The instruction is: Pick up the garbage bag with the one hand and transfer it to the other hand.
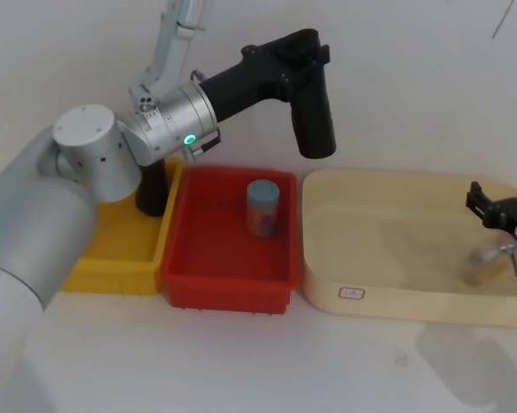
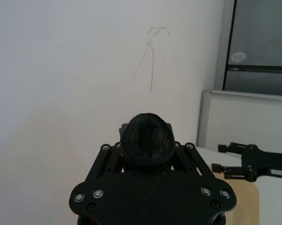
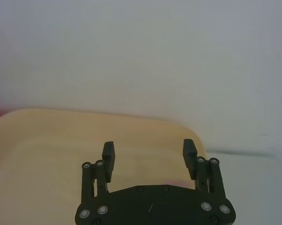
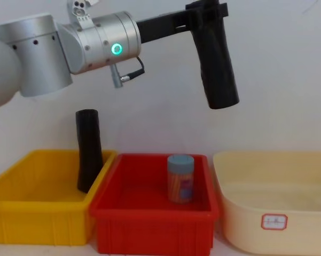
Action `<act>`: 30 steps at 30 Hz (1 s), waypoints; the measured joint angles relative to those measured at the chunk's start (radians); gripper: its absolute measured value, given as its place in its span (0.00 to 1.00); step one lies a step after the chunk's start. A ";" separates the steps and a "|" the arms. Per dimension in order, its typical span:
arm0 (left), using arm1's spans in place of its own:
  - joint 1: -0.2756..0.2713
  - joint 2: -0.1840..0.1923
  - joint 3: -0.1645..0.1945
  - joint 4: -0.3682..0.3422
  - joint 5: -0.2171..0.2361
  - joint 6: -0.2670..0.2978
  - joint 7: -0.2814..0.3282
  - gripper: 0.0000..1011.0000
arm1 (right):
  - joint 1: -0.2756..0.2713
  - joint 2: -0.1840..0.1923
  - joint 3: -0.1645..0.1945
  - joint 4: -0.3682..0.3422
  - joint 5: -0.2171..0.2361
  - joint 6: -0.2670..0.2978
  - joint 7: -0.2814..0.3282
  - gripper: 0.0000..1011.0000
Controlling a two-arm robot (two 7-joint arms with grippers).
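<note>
The garbage bag (image 1: 314, 112) is a matte black roll held high in the air, hanging down with its lower end above the gap between the red bin and the cream tray. My left gripper (image 1: 301, 47), on the silver arm with the green ring light, is shut on its upper end. From the chest, the garbage bag (image 4: 216, 69) hangs well above the bins under the left gripper (image 4: 205, 13). In the left wrist view the garbage bag (image 2: 147, 140) shows end-on between the fingers. My right gripper (image 1: 501, 202) hovers open over the tray's right side; the right gripper (image 3: 150, 152) holds nothing.
A second, slimmer black roll (image 4: 89, 152) stands leaning in the yellow bin (image 4: 21, 213). A blue-lidded jar (image 4: 180, 178) stands in the red bin (image 4: 149, 226). The cream tray (image 4: 310, 213) lies to the right, against the red bin.
</note>
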 joint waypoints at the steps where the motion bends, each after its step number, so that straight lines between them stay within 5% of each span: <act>1: -0.007 -0.009 0.000 0.019 0.000 -0.012 0.003 0.36 | -0.001 0.000 0.002 0.002 0.000 0.001 -0.001 0.86; 7: -0.045 -0.058 0.004 0.127 0.001 -0.058 0.004 0.36 | -0.010 -0.001 0.014 0.009 0.002 0.007 -0.008 0.99; 19: -0.164 -0.168 0.016 0.406 0.002 -0.152 -0.091 0.36 | -0.036 0.009 0.013 -0.044 0.007 -0.021 0.037 0.99; 30: -0.278 -0.255 0.068 0.659 -0.054 -0.237 -0.201 0.36 | -0.061 0.026 0.000 -0.117 0.026 -0.066 0.121 0.99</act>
